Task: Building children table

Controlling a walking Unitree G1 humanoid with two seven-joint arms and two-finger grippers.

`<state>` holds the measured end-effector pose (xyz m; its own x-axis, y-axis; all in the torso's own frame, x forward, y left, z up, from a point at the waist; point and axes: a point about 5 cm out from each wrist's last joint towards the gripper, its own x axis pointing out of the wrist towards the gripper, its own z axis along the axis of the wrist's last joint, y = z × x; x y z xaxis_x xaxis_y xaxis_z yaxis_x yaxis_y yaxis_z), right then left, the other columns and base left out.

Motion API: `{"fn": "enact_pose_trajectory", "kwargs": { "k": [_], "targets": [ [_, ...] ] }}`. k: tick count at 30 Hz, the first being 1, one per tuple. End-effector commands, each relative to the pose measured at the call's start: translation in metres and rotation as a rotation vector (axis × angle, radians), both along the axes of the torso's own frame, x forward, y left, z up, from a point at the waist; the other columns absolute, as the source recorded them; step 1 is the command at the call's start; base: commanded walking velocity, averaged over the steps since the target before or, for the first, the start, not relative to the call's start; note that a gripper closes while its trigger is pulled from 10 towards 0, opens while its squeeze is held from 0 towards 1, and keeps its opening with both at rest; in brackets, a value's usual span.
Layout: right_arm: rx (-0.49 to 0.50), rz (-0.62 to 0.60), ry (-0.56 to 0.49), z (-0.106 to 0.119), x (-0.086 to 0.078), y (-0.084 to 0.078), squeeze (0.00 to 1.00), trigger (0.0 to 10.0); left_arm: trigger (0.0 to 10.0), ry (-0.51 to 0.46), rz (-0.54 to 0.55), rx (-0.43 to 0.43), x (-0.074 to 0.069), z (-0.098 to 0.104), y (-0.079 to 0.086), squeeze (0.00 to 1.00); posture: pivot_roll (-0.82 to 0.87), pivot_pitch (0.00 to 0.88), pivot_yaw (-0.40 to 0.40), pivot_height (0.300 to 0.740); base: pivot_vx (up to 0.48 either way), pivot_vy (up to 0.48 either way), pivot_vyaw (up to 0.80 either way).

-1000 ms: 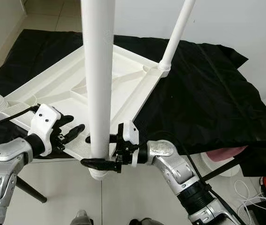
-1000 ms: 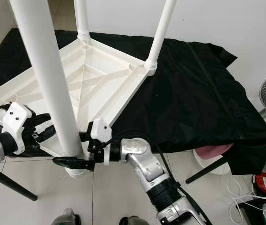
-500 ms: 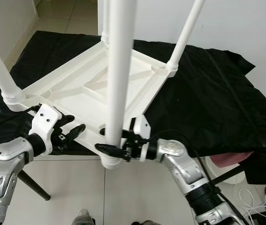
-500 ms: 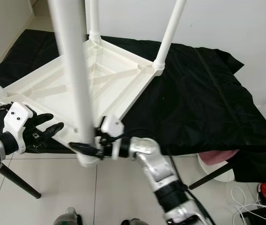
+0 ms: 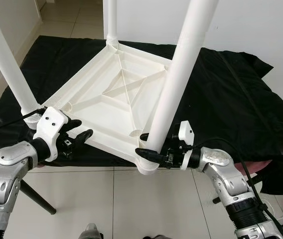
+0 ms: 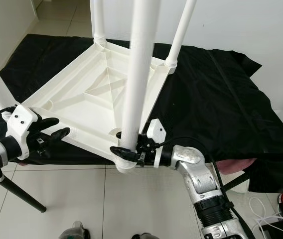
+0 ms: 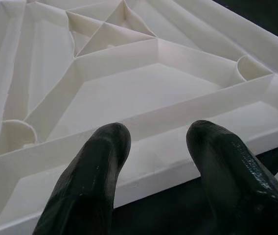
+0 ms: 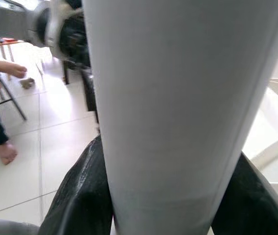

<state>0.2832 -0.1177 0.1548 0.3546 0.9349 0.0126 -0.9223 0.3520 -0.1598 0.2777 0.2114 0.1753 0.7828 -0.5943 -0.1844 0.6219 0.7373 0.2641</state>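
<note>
White children's table (image 5: 112, 102) sits upside down, centre-left of frame, on a black cloth (image 5: 221, 99) covering the tabletop; ribbed underside faces up. Its near corner hangs past the cloth edge over the tiled floor (image 5: 111, 199).

Four white legs point up:
- near leg (image 5: 176, 84), big in the foreground, seated in the near corner socket
- left leg (image 5: 7, 59) at frame left
- far leg (image 5: 111, 20) at top centre
- right-hand leg (image 6: 181, 32), seen in the right eye view

Right tool (image 5: 145, 144), lower centre: black fingers clamp the near leg just above its socket, one finger on each side. Right wrist view confirms it, with the leg between both fingers (image 8: 80, 196). A person's arm and bare foot show at that view's left edge.

Left tool (image 5: 76, 134), lower left: fingers spread wide, holding nothing, just beside the table's near-left edge. Left wrist view has both fingertips (image 7: 100, 161) apart, with the table rim beyond them; contact can't be made out.
</note>
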Motion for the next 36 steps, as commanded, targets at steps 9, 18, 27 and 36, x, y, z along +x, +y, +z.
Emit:
{"fn": "enact_pose_trajectory", "kwargs": {
  "k": [9, 18, 27, 36],
  "targets": [
    [-0.035, -0.260, 0.030, -0.013, 0.016, -0.030, 0.00, 10.0, 10.0, 0.021, -0.080, 0.012, 0.001, 0.000, -0.007, 0.00, 0.10, 0.073, -0.034, 0.740, 0.000, 0.000, 0.00],
    [0.013, -0.399, 0.026, -0.017, 0.021, -0.023, 0.00, 10.0, 10.0, 0.036, -0.175, -0.033, -0.005, -0.003, -0.036, 0.00, 0.10, 0.077, -0.035, 0.740, 0.000, 0.000, 0.00],
    [0.074, -0.638, 0.032, -0.022, 0.030, -0.009, 0.00, 10.0, 10.0, 0.059, -0.301, -0.096, -0.011, -0.009, -0.074, 0.00, 0.08, 0.082, -0.041, 0.740, 0.000, 0.000, 0.00],
    [0.084, -0.878, 0.081, -0.027, 0.043, -0.007, 0.00, 10.0, 10.0, 0.039, -0.287, -0.148, -0.001, -0.012, -0.094, 0.00, 0.06, 0.086, -0.041, 0.740, 0.000, 0.000, 0.00]
  ]
}}
